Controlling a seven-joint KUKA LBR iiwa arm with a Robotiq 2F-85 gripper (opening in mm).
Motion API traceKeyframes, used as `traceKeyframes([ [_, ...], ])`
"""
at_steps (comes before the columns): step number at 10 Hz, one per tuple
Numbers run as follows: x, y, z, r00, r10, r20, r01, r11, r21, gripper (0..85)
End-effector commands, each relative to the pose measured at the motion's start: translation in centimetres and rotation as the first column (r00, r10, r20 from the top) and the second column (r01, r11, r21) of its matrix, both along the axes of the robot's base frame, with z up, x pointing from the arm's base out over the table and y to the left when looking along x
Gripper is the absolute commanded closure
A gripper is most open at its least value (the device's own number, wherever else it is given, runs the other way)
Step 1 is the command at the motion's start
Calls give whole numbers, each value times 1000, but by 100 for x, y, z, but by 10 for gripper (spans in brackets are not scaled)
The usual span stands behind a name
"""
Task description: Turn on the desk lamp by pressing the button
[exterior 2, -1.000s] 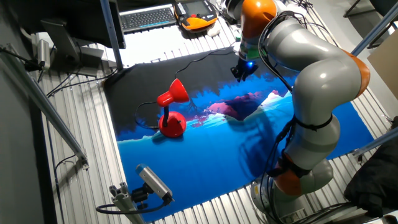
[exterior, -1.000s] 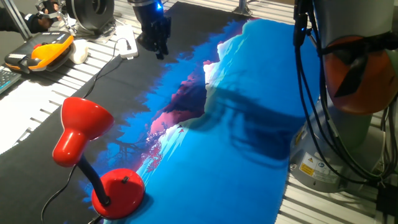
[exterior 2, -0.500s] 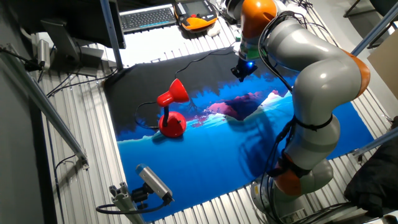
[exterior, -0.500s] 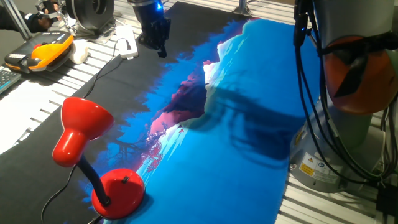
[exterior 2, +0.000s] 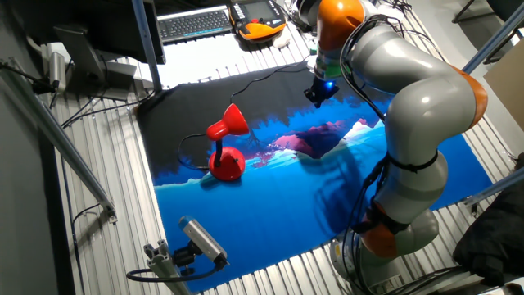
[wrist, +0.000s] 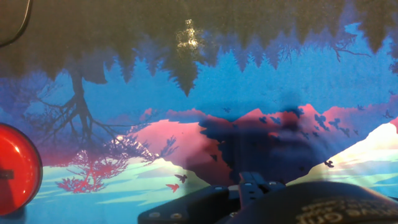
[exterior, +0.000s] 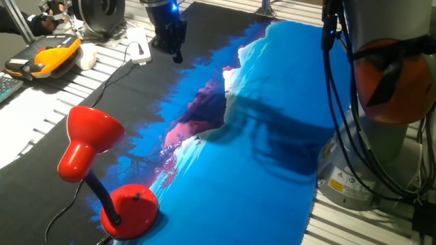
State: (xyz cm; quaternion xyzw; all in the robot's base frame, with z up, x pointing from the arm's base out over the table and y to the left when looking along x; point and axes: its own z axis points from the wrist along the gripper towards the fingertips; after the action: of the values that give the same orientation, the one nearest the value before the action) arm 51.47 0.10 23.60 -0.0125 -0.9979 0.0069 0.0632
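Observation:
The red desk lamp [exterior: 92, 139] stands at the near left of the mat, its bell shade tilted on a black bendy neck and unlit. Its domed red base [exterior: 129, 211] bears the small dark button [exterior: 136, 197]. The lamp also shows in the other fixed view [exterior 2: 225, 143]. My gripper [exterior: 176, 51] hangs over the black far part of the mat, well away from the lamp [exterior 2: 316, 95]. The hand view shows only an edge of the red base [wrist: 18, 177] at the far left. Both fixed views show my fingertips.
A landscape-print mat [exterior: 272, 102] covers the table. An orange-and-black handheld device [exterior: 48, 56] and a white adapter [exterior: 139, 49] lie beyond the mat's far left. A keyboard [exterior 2: 196, 23] lies at the back. My arm's base [exterior: 381, 136] stands at the right.
My gripper has stayed in the same place. The lamp has not moved.

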Motion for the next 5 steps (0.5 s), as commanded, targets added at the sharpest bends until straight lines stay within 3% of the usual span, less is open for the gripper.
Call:
traceKeyframes([
  [1, 0, 1, -2, 1000, 5, -2, -5, 1000, 0, 850],
  [5, 1, 5, 1, 1000, -25, 5, 25, 1000, -1, 850],
])
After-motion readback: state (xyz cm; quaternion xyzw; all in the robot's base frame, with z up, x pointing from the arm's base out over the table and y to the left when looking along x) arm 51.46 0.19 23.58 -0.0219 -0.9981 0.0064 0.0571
